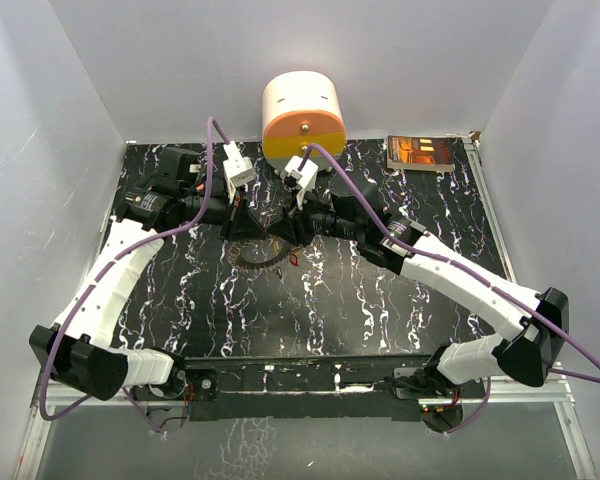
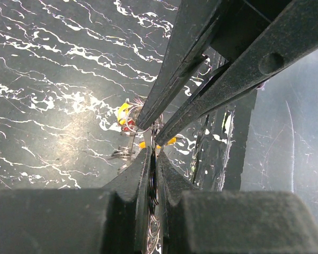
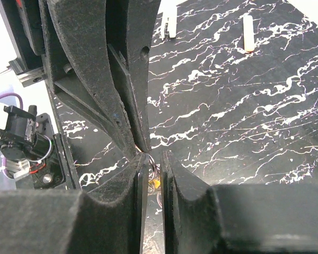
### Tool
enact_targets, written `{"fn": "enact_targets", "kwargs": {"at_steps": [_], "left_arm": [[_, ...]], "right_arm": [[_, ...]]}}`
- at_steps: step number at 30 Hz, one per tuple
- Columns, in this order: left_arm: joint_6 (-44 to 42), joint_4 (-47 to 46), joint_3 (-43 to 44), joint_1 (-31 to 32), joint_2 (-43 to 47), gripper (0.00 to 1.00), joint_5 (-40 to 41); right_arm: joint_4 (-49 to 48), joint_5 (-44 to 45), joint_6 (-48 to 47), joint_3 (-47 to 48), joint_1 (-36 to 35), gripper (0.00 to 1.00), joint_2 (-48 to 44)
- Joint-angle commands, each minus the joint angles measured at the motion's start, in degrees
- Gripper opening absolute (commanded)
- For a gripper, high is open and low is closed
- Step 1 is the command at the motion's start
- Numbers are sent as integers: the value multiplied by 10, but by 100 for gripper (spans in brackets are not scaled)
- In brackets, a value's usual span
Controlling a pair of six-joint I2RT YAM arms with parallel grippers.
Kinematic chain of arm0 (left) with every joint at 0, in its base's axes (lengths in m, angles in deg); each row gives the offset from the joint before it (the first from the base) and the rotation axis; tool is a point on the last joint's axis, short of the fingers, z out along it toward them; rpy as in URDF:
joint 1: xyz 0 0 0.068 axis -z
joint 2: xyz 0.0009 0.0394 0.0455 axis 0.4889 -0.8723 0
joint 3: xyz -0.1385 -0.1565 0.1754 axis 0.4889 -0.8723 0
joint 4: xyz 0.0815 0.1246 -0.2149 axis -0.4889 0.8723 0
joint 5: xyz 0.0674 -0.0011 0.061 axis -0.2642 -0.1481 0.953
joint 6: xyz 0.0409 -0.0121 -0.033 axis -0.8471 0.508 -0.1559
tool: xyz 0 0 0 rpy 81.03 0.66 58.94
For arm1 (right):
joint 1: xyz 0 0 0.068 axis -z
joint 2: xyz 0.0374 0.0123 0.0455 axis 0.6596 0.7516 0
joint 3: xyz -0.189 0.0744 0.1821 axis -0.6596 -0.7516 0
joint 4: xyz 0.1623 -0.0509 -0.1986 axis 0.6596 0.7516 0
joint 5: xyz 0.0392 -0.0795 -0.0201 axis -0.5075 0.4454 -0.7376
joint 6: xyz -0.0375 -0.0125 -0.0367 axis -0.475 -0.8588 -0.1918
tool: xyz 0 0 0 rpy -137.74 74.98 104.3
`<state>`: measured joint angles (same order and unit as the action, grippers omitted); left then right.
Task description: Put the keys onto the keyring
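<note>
1. keyring [image 1: 248, 259] stands edge-on between the fingers of the left gripper [image 2: 153, 159]. those fingers are pressed almost together on its rim, and the loop runs back between the pads towards that wrist.
2. keys [image 2: 124, 115] hang in the air just past the left gripper's tips. they are a small bunch with yellow, red and orange heads, and whether they touch the ring i cannot tell.
3. right gripper [image 3: 152, 161] comes in nose to nose with the left one, its fingers drawn to a slim gap right over the bunch. whether a key is caught between them i cannot tell.
4. handling, as i judge it: the ring is stiff, thin, slick metal. it should be held across the rim, close to where a key must go on, or it will swivel. the keys are light and tiny and likely to skid or flip, so take one by its plastic head and leave the hole free.
5. room: both sets of tips crowd one spot, so only small moves look safe there.
6. edges: off to the right of the left gripper the dark top ends at a rail [image 2: 233, 137].
7. other things: a white bar [image 3: 169, 24] and an orange-tipped stick [image 3: 247, 33] lie well ahead of the right gripper. a cream and orange drum [image 1: 303, 115] and a box [image 1: 420, 152] stand far beyond both grippers.
</note>
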<state>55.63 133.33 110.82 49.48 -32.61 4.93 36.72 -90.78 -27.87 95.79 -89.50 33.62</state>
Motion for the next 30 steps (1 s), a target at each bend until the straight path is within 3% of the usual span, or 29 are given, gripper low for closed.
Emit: {"fn": "enact_targets", "kwargs": {"at_steps": [1, 14, 30], "left_arm": [[-8, -2, 12, 0, 22, 0, -35], [-45, 39, 11, 1, 22, 0, -50], [-68, 52, -7, 3, 9, 0, -49]], "right_arm": [[-29, 10, -11, 28, 2, 19, -8], [4, 7, -12, 39, 2, 8, -17], [81, -4, 30, 63, 2, 8, -21]]}}
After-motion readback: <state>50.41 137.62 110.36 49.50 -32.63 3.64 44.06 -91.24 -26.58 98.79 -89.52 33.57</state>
